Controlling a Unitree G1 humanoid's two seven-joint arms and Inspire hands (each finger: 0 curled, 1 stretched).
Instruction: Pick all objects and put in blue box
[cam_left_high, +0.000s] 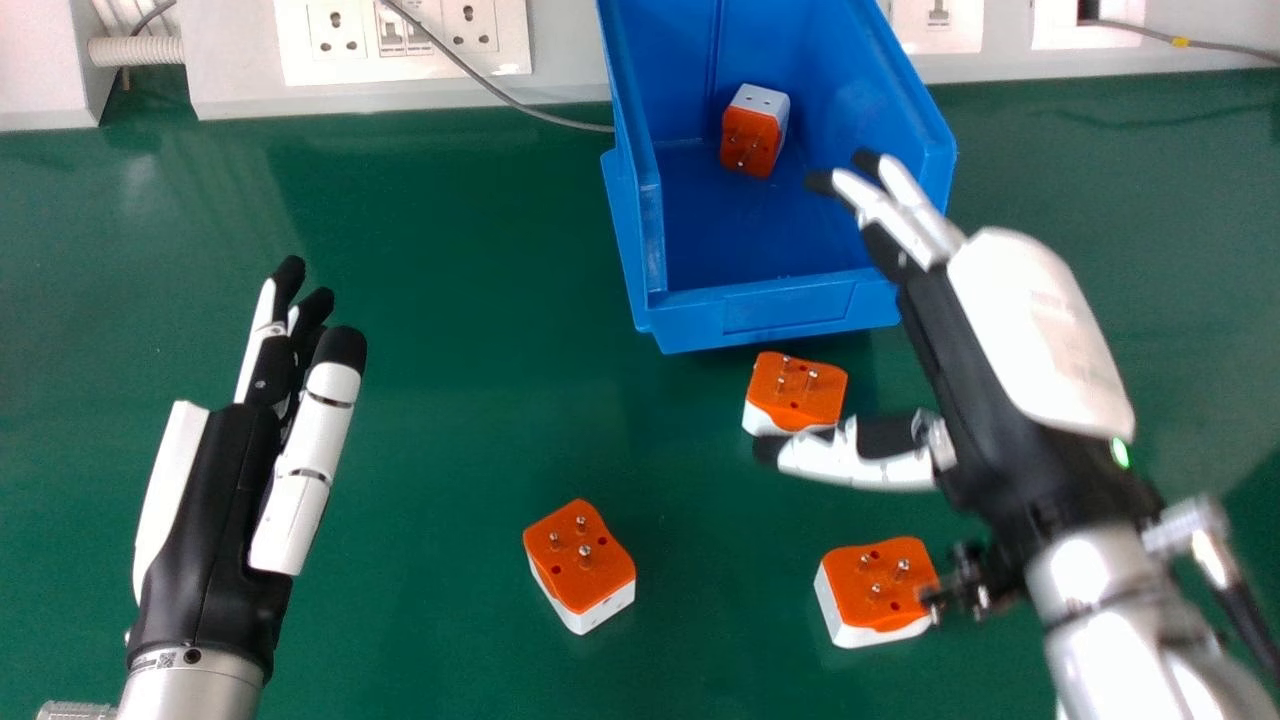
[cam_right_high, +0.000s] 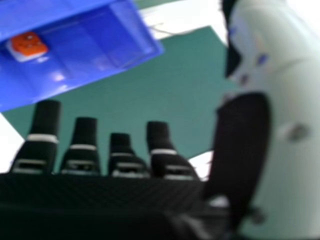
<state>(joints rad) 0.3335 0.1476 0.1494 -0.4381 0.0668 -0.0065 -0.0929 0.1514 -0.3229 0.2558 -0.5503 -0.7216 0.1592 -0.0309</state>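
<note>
Left hand (cam_left_high: 215, 510) straight-fingered; loose adaptor (cam_left_high: 580, 562) on worktop (cam_left_high: 420, 450); blue box (cam_left_high: 780, 312), boxed adaptor (cam_left_high: 752, 138) inside; second adaptor (cam_left_high: 795, 392) just before it; third adaptor (cam_left_high: 872, 590) nearer the robot; right hand (cam_left_high: 985, 400) wide, empty; next pick seems due: lower, then close round one.

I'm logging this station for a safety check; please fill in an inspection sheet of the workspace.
Surface: green tabletop, glossy.
Job's things: blue box at the back, holding one orange-and-white plug adapter; on the tabletop, a front-centre adapter, a front-right adapter and an adapter just before the box, all pins up.
Clutter: nothing seen.
Hands: left hand at left, open; right hand by the box's right front, open; both hold nothing.
Cables: grey cable running down to the box's left side; another cable at far right, with a yellow marker.
Surroundings: wall socket panel and corrugated conduit behind.
</note>
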